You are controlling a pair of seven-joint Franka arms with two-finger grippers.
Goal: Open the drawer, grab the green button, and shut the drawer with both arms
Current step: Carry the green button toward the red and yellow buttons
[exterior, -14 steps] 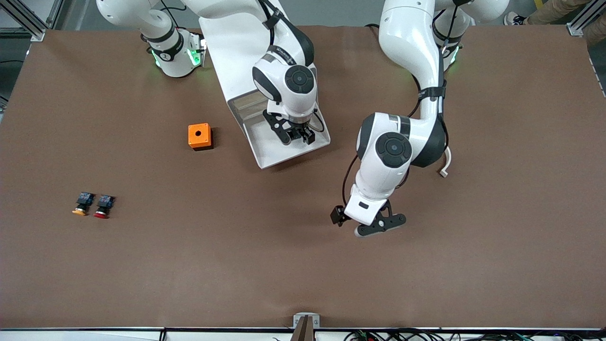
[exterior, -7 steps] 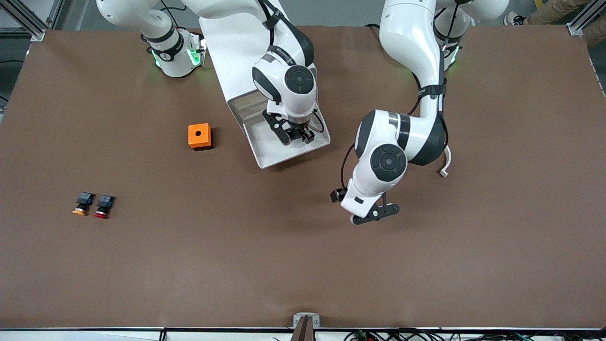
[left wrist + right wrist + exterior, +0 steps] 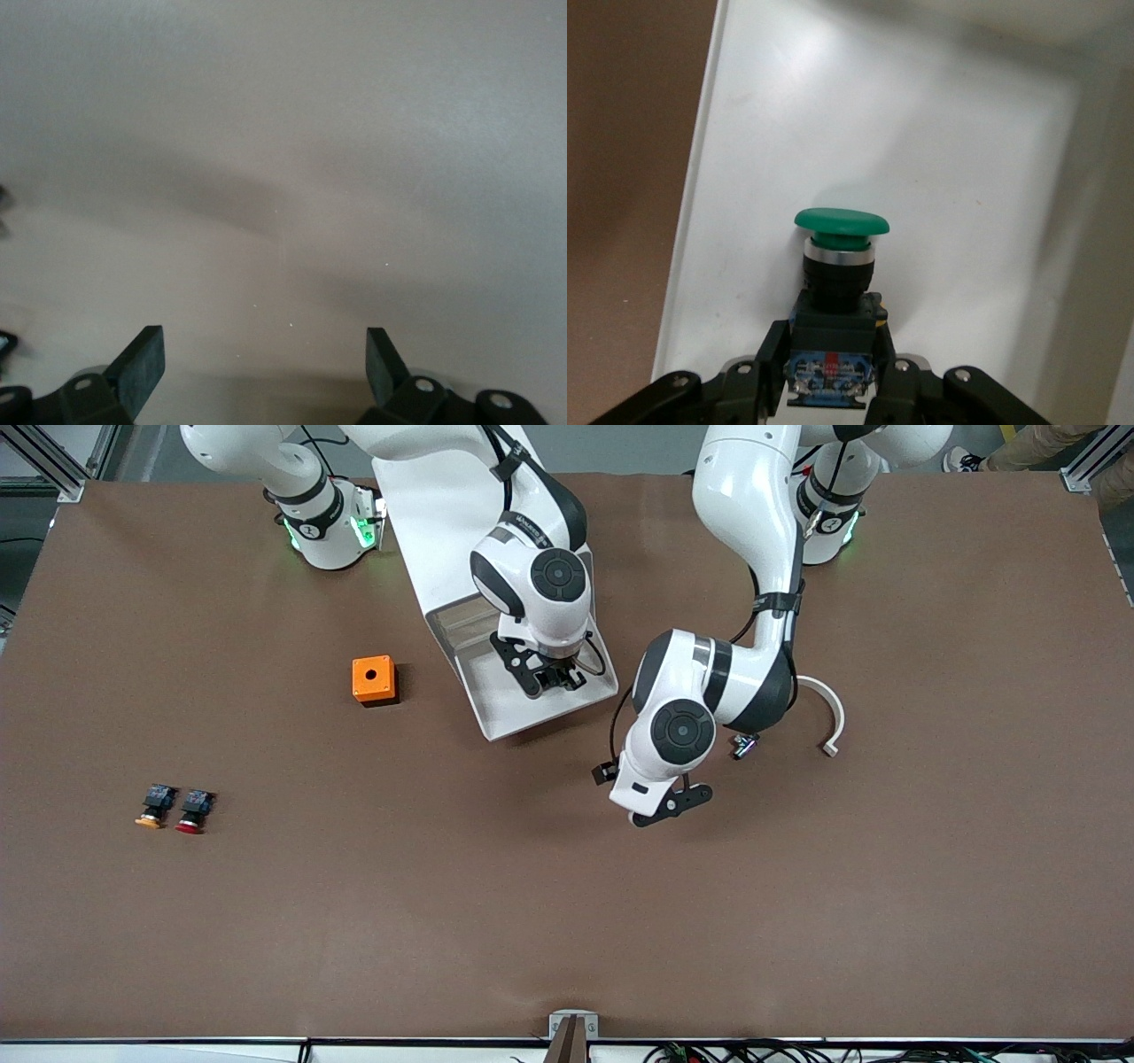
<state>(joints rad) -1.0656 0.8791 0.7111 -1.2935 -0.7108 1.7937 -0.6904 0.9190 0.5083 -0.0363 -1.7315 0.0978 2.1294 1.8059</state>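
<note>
An orange box (image 3: 374,680) with a round dark hole in its top sat on the brown table (image 3: 354,921), left of centre in the upper half of the front view. In the left part of that view, a little below mid-height, two small push buttons lay side by side, just apart: an orange-capped button (image 3: 153,805) and, to its right, a red-capped button (image 3: 192,811), both with dark blocky bodies and their caps turned toward the frame's lower edge. Right of centre, a curved white strip (image 3: 828,713) lay on the table. At the bottom edge, near the middle, a small grey bracket (image 3: 572,1026) was fixed to the table's rim.
</note>
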